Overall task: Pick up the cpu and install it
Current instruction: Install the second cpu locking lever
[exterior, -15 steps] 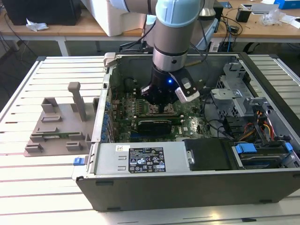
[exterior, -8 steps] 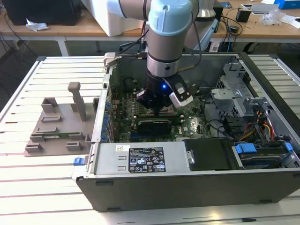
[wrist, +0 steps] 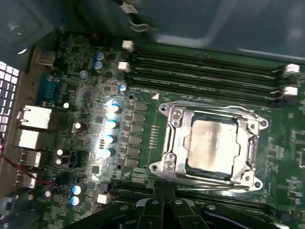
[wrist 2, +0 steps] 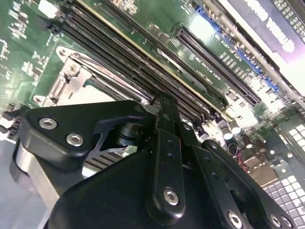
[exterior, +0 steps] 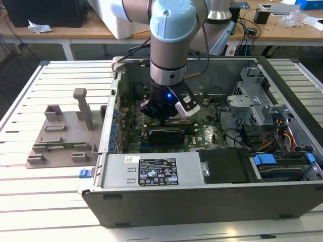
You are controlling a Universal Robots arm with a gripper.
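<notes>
While seated in its socket (wrist: pixel 209 143), the cpu (wrist: pixel 209 142) lies just beyond the gripper (wrist: pixel 164 191), fingers together, empty.

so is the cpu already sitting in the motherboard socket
Yes, in the first wrist view the cpu lies flat inside the socket's metal frame.

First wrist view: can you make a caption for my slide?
The cpu sits in the motherboard socket, with the gripper just above the board.
</notes>
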